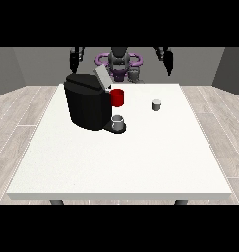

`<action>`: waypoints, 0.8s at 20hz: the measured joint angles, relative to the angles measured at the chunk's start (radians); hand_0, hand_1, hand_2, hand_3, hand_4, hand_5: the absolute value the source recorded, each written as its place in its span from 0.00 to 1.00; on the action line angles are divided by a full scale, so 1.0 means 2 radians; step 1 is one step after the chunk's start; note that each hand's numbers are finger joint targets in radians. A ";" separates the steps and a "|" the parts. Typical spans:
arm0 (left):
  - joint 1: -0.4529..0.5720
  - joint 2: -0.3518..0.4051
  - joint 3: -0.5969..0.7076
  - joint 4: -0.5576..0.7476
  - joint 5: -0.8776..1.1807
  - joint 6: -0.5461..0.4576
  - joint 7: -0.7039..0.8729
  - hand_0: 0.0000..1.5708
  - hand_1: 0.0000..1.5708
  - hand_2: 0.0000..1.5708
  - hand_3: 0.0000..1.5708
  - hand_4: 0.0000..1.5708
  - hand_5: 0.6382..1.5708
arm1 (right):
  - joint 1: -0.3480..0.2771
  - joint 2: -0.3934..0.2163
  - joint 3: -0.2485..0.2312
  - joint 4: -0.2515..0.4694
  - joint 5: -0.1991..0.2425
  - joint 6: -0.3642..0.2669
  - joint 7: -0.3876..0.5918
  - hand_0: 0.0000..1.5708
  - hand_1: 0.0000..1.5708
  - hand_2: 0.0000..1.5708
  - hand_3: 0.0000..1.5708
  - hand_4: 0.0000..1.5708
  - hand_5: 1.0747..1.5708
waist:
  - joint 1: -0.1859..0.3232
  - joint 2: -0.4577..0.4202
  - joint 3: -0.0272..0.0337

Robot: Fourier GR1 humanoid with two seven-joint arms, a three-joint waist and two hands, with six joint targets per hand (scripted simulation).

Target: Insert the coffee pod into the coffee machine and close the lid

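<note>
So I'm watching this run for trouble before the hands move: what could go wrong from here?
The coffee pod is small and stands alone on the white table; a hand coming down could tip or knock it away. The red cup and the grey cup sit close against the coffee machine, so an arm reaching for the raised lid might bump them. Both hands hang high, far from the pod.

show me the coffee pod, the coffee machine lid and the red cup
coffee pod [157, 105], front view, on its side wall
coffee machine lid [102, 77], front view, mid raised flap
red cup [118, 98], front view, on its front wall
</note>
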 measured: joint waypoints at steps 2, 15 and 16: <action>-0.003 0.009 0.006 0.008 0.002 -0.014 -0.012 0.00 0.00 0.00 0.00 0.00 1.00 | -0.005 0.003 -0.002 0.009 0.004 -0.003 -0.005 0.00 0.00 0.00 0.00 0.00 1.00 | 0.001 0.002 0.0023; -0.012 0.103 -0.011 0.039 -0.074 -0.097 -0.106 0.00 0.00 0.00 0.00 0.00 1.00 | -0.019 0.003 -0.023 0.032 0.057 -0.064 -0.023 0.00 0.00 0.00 0.00 0.00 1.00 | -0.015 0.016 0.0060; -0.024 0.110 -0.007 0.049 -0.078 -0.100 -0.103 0.00 0.00 0.00 0.00 0.00 1.00 | -0.023 0.006 -0.019 0.031 0.060 -0.065 -0.026 0.00 0.00 0.00 0.00 0.00 1.00 | -0.022 0.022 0.0060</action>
